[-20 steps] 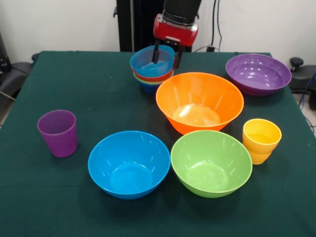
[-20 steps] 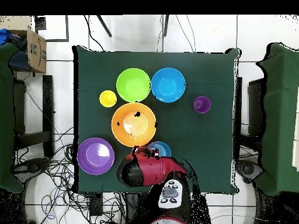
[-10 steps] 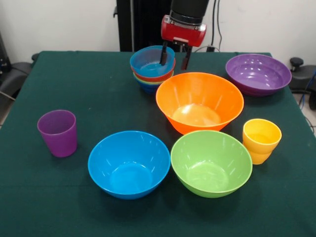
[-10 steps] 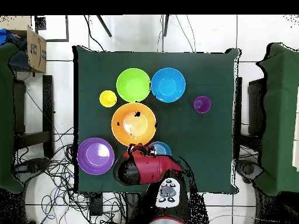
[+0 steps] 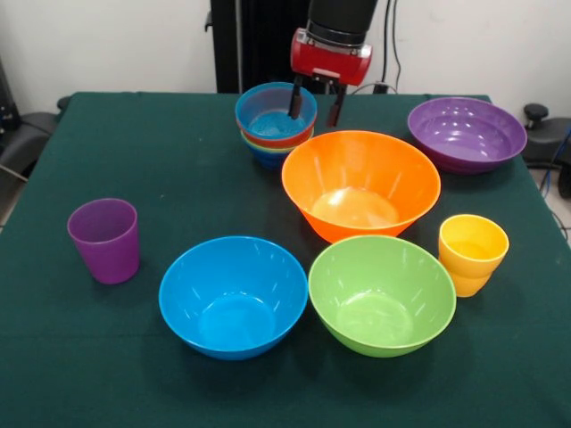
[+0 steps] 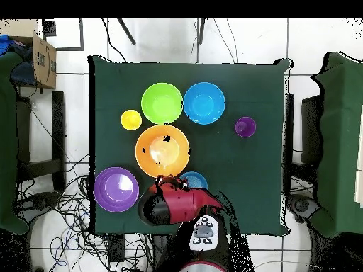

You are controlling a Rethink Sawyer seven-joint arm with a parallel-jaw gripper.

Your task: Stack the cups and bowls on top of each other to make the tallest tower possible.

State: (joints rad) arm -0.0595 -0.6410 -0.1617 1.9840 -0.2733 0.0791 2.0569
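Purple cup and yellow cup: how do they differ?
The purple cup has straight sides; the yellow cup has a stepped, bulging lower half. In the front view the purple cup stands alone on the left; the yellow cup sits on the right, close beside the large green bowl. Both stand upright and empty.

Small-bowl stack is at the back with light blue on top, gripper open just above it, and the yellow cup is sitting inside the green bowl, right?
Not quite. The yellow cup stands on the table beside the large green bowl, not inside it; the front view shows this. The rest holds: the stack of small bowls sits at the back with light blue on top, and the gripper is open just above its rim.
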